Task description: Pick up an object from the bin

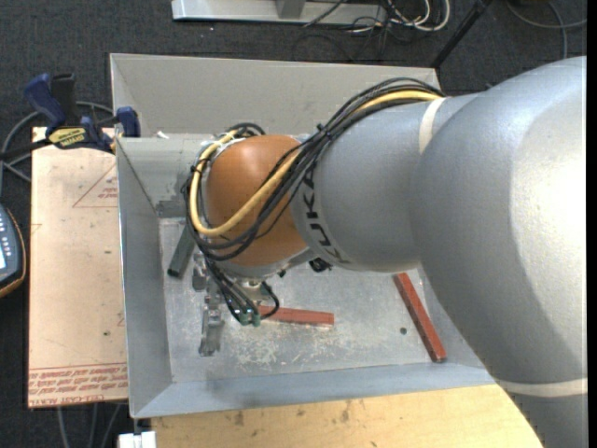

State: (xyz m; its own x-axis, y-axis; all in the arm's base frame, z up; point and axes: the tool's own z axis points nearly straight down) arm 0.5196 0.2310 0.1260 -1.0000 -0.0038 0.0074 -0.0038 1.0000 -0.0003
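My gripper (212,329) hangs under the orange wrist cover, low over the bin's floor in its left front part. Nothing shows in its hold. Just to its right a thin red flat stick (300,317) lies flat on the floor, pointing left to right, its left end close to the gripper. Up and to the left of the gripper, a dark grey bar (178,251) leans near the bin's left wall.
A second, longer red stick (420,316) lies slantwise by the bin's right side, partly under the arm. The arm and its cables cover the bin's middle and back. The front wall is a little way below the gripper.
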